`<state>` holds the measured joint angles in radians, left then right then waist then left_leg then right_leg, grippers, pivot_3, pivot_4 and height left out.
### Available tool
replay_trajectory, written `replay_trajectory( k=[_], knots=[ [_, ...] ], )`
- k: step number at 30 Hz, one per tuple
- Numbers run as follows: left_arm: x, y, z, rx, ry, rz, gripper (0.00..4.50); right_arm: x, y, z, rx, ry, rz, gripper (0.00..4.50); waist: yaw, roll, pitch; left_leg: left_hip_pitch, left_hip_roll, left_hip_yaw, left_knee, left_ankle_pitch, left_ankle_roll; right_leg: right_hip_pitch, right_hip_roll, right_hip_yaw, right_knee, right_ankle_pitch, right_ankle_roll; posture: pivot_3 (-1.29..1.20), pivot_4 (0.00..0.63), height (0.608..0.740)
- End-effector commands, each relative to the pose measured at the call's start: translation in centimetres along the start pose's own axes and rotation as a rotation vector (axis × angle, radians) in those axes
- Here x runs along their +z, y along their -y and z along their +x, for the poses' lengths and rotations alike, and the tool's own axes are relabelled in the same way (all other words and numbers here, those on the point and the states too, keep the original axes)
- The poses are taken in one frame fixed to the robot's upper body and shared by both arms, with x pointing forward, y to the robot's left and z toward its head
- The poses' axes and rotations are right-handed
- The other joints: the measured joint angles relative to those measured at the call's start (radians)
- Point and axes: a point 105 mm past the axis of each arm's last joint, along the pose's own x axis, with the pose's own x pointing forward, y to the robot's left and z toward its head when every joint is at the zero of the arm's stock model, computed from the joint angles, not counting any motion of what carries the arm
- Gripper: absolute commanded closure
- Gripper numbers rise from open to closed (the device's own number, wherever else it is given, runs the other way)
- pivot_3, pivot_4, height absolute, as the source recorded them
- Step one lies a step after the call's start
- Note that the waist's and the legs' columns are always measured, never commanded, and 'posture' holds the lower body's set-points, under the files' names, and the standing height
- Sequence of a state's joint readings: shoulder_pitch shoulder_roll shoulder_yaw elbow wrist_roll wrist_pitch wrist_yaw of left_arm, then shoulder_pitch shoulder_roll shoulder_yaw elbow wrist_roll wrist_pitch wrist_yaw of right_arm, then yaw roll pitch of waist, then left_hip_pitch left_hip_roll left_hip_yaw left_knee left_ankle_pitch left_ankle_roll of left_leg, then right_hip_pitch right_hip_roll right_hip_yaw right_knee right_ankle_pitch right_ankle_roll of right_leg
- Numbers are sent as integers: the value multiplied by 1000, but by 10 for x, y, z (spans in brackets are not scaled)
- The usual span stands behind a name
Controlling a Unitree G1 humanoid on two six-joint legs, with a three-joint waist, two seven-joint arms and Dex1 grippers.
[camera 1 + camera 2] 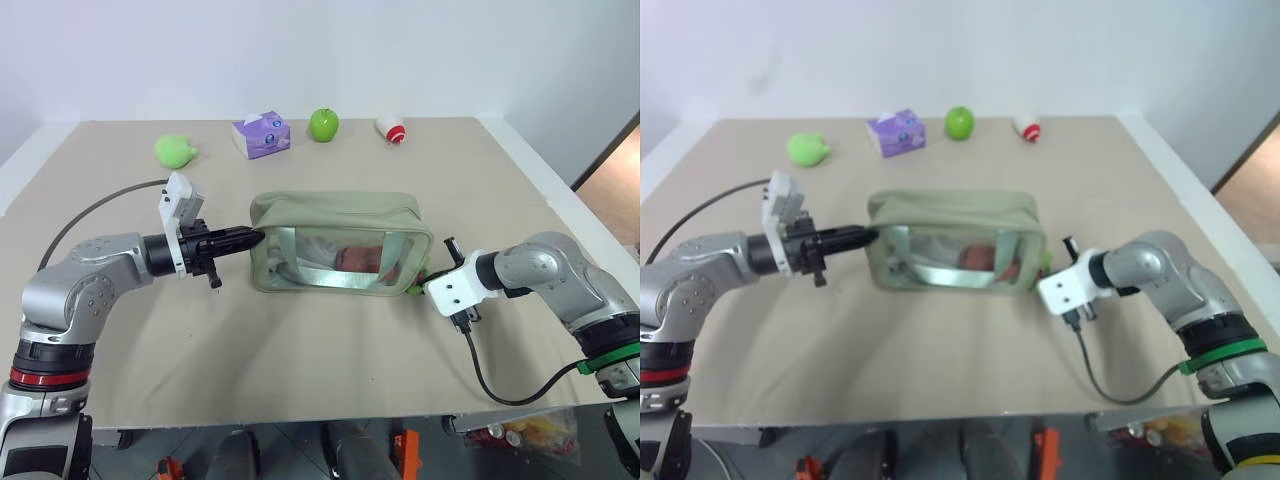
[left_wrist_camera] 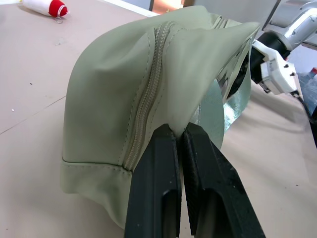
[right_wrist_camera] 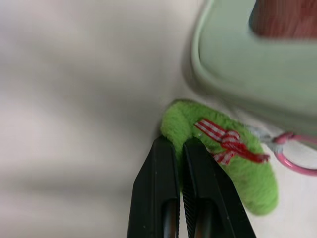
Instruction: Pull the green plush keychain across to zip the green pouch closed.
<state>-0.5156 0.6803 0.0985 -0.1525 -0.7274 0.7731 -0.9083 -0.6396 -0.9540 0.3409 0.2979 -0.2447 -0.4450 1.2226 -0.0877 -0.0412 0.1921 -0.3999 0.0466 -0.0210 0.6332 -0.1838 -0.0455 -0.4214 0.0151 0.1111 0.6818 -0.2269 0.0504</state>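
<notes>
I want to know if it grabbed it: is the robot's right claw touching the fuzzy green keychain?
Touching. In the right wrist view the right gripper has its fingers shut on the end of the green plush keychain.

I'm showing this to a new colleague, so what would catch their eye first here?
The green pouch mid-table, its clear window facing the robot, stands out first. The left gripper pinches its left end shut, while the right gripper is shut on the keychain lying at its right end. An apple and tissue pack sit along the far edge.
</notes>
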Motion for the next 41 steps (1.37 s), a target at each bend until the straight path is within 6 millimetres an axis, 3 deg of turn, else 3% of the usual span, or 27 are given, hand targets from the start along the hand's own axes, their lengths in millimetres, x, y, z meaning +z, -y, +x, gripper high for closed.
replay_trajectory(
  k=[1,4,5,6,12,13,15,17,23,26,30,33,37,41],
  knots=[
    [8,2,-6,10,23,29,4500,3,7,-14,-14,99,203,4482,0,0,0,0,0,0,0,0,0,0,0,0,0,0,0,0,150,740],
    [6,2,-6,14,14,32,4500,2,16,-29,-48,178,360,4482,0,0,0,0,0,0,0,0,0,0,0,0,0,0,0,0,150,740],
    [6,2,-6,16,12,33,4500,2,17,-34,-51,198,401,3842,0,0,0,0,0,0,0,0,0,0,0,0,0,0,0,0,150,740],
    [6,1,-7,17,11,34,4500,2,18,-37,-51,212,426,3669,0,0,0,-1,0,0,0,0,0,-1,0,0,0,0,0,0,150,740],
    [4,1,-7,21,10,29,4500,-15,21,-66,-113,248,636,1639,0,0,1,-1,-1,0,0,0,0,-1,0,0,0,0,0,0,150,740],
    [5,1,-8,19,20,11,3936,-15,20,-69,-111,270,668,1105,0,0,1,-1,-1,0,0,0,0,-1,0,0,0,0,0,0,150,740],
    [10,2,-10,1,48,-18,3700,-13,19,-77,-119,329,734,817,-1,0,1,-1,0,0,0,0,0,-2,0,0,0,0,0,0,150,740],
    [15,5,-12,-17,57,-27,2928,-12,18,-84,-129,379,797,40,-1,0,2,-2,0,0,0,0,0,-2,0,0,0,0,0,0,150,740],
    [23,10,-24,-3,45,-10,926,-14,20,-96,-185,441,880,0,-2,0,2,-4,-1,0,0,0,0,-4,0,0,0,-1,1,0,150,740],
    [29,5,-42,75,40,52,15,-16,26,-105,-262,482,914,0,-5,0,3,-4,0,0,0,0,0,-4,0,0,0,-1,1,0,150,740],
    [34,-5,-78,205,109,42,15,-17,38,-130,-418,644,1017,0,-11,0,3,-5,0,0,-1,0,0,-5,-1,0,0,-1,0,0,150,740],
    [25,-21,-104,348,139,-18,15,-10,37,-140,-492,721,1049,0,-11,0,3,-5,0,0,-1,-1,0,-5,-1,0,-1,-2,0,0,150,740],
    [7,-30,-118,424,150,-89,15,2,30,-145,-537,765,1067,0,-11,0,3,-5,-1,0,-1,-1,0,-5,-1,0,-1,-2,0,0,150,740],
    [-3,-32,-117,427,154,-144,15,5,19,-137,-547,742,1094,0,-10,-1,3,-6,-1,0,-1,-1,-1,-5,-2,0,-2,-2,0,0,150,740]
  ],
)
